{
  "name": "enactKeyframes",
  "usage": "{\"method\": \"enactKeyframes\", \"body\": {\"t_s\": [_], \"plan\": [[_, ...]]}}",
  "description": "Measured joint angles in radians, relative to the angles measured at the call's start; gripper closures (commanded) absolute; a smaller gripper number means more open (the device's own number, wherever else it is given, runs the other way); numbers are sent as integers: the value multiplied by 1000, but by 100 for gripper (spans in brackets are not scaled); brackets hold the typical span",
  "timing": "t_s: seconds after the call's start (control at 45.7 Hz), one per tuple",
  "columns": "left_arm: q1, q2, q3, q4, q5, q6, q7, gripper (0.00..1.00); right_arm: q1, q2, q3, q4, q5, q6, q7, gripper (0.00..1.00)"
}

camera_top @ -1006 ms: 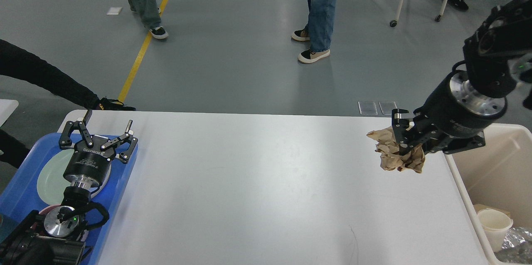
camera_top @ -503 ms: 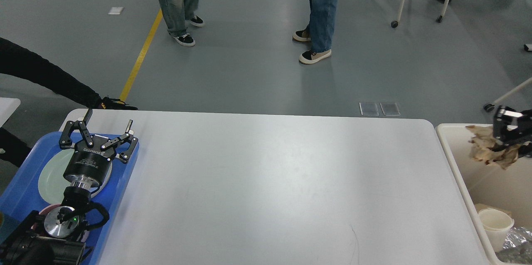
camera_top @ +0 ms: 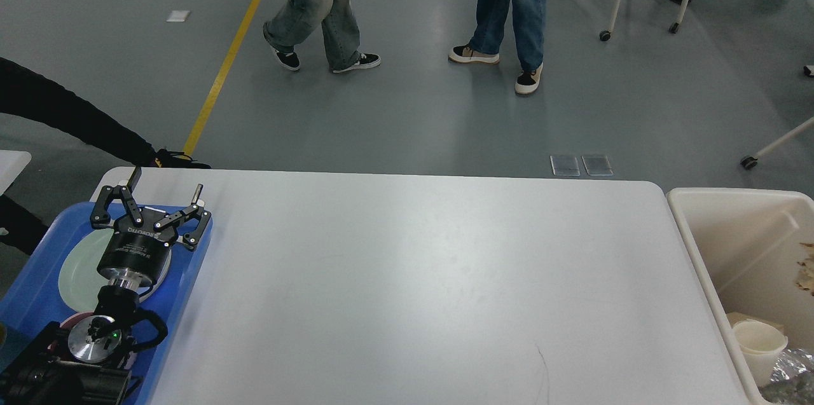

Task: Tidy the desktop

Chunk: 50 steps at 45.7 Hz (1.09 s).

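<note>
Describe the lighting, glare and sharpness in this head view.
Head view: soft overhead light leaves a broad pale sheen across the middle of the desktop and streaky reflections on the floor; shadows are faint; the left hand over the tray is sharp; the walking legs show slight blur.

Even, bright overhead lighting. A broad soft sheen crosses the middle of the white desktop [camera_top: 413,278], and pale reflections streak the glossy grey floor [camera_top: 413,106]. Shadows are faint and diffuse, the clearest lying under the left gripper [camera_top: 166,196] on the blue tray [camera_top: 38,278]. Focus is sharp throughout; slight wide-angle bowing appears along the table's far edge.
</note>
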Motion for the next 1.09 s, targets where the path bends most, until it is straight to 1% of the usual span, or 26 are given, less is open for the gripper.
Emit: {"method": "enactKeyframes", "body": {"t_s": [0.087,0.197,0.284,0.503,0.809,0.831,0.875,0.919,0.94,0.962,1.093], "plan": [[-1,0,0,0,0,0,0,4,-172,70,88,-175,0,-19,0,100],[-1,0,0,0,0,0,0,4,-375,180,152,-376,6,-71,0,100],[-1,0,0,0,0,0,0,4,-476,245,173,-468,12,-114,-1,100],[-1,0,0,0,0,0,0,4,-558,326,185,-502,15,-186,-2,100],[-1,0,0,0,0,0,0,4,-615,386,184,-502,16,-252,-8,100],[-1,0,0,0,0,0,0,4,-616,388,184,-502,16,-256,-9,98],[-1,0,0,0,0,0,0,4,-617,391,184,-502,16,-265,-9,72],[-1,0,0,0,0,0,0,4,-617,393,183,-502,16,-279,-10,37],[-1,0,0,0,0,0,0,4,-617,393,183,-502,16,-288,-10,17],[-1,0,0,0,0,0,0,4,-617,394,183,-502,16,-299,-10,0],[-1,0,-1,0,0,0,0,4,-618,398,184,-499,16,-383,-9,0]]}}
